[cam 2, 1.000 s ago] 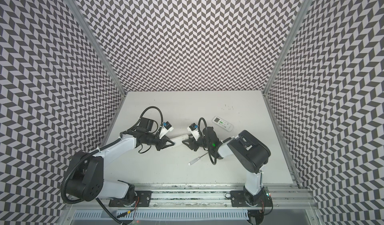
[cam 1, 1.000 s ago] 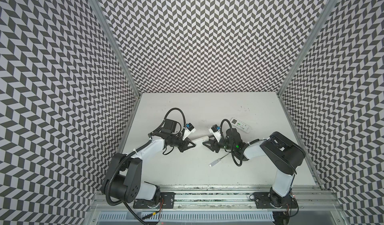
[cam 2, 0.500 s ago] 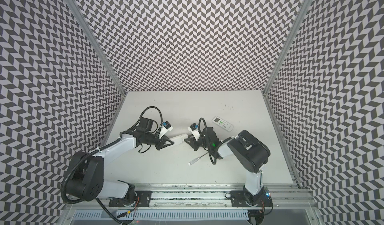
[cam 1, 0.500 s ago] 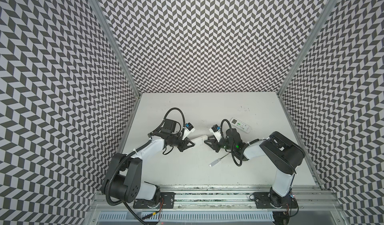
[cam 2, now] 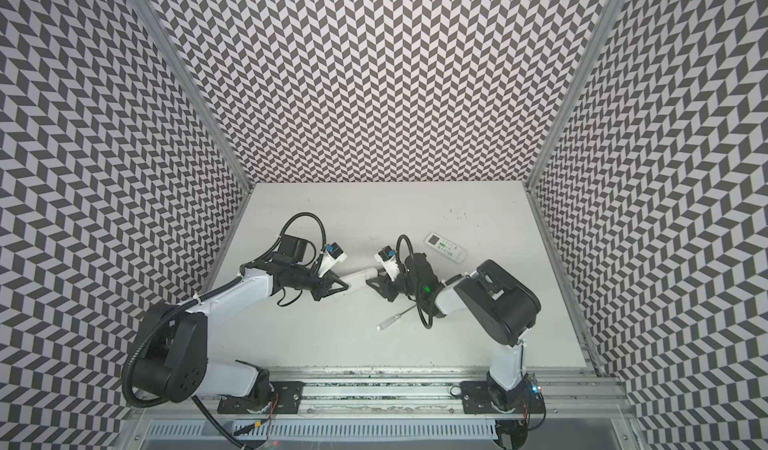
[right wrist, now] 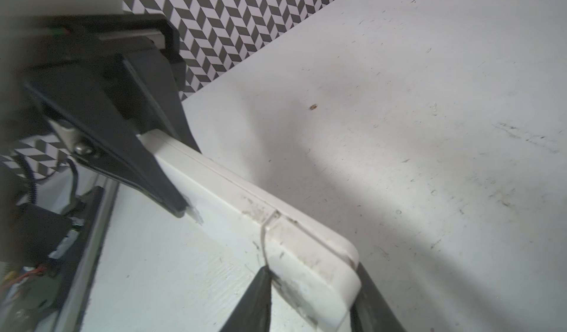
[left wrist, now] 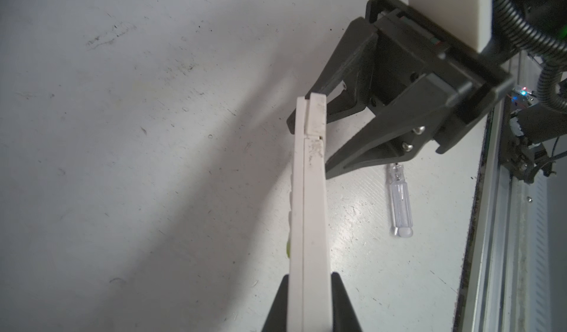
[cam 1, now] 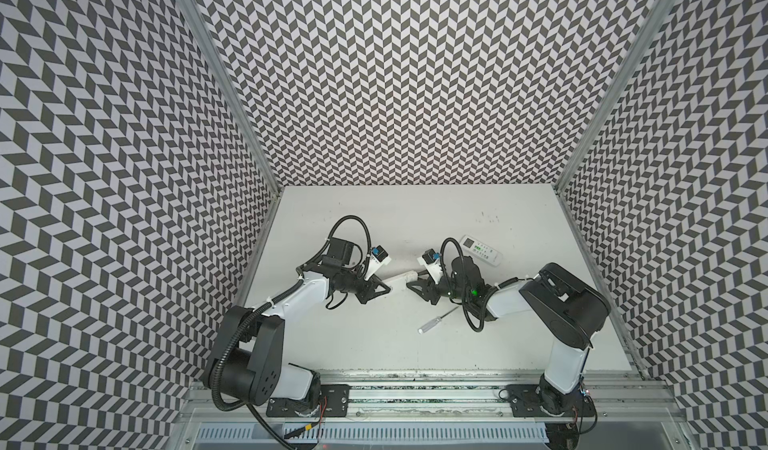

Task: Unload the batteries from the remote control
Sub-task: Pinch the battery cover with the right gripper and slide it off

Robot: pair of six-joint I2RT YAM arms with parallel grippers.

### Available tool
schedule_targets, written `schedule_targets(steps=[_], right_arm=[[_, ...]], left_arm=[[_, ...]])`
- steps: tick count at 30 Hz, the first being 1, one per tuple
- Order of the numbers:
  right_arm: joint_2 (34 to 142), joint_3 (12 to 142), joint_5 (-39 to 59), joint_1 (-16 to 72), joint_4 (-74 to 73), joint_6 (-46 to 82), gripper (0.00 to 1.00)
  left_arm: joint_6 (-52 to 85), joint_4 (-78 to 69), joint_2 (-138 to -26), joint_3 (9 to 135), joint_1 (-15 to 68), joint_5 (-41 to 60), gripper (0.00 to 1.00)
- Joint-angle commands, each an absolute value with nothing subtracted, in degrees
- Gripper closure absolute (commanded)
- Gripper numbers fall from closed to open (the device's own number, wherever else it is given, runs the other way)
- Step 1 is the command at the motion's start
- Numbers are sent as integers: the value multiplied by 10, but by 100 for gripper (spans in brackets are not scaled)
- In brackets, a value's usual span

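Pinching the remote control [left wrist: 310,211] edge-on above the tabletop [left wrist: 122,161], the left gripper [left wrist: 310,280] risks losing it if the right gripper [right wrist: 313,269], straddling the cover end [right wrist: 306,247] with a grip I cannot tell, pulls hard.

The right hand [cam 1: 413,288] has drawn its fingers slightly closer about the end of the remote control [cam 1: 399,281]; any other shift is too small to tell.

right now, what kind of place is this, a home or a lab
Most likely a robotics lab test cell: chevron-patterned walls enclose a scuffed white table, and the left arm and right arm are mounted on an aluminium rail along its front edge.
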State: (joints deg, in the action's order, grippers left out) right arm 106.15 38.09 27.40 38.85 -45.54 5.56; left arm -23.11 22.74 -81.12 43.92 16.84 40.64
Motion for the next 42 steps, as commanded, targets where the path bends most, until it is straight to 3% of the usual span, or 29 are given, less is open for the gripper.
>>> schedule_targets(steps=[1, 14, 22, 28, 35, 42], right_arm=[[1065, 399, 248, 394, -477, 46, 66], [1053, 395, 222, 388, -458, 40, 76], [1025, 382, 255, 386, -445, 23, 86], [1003, 370, 283, 387, -449, 20, 87], [995, 371, 287, 386, -434, 15, 100], [934, 343, 253, 387, -391, 7, 100]], left_arm=[[-246, 220, -809, 438, 179, 451, 100], [-250, 221, -803, 435, 180, 444, 100], [-250, 214, -802, 433, 180, 429, 100], [-250, 211, -801, 433, 180, 423, 100], [-250, 209, -799, 432, 180, 422, 100], [-248, 211, -800, 445, 180, 400, 100]])
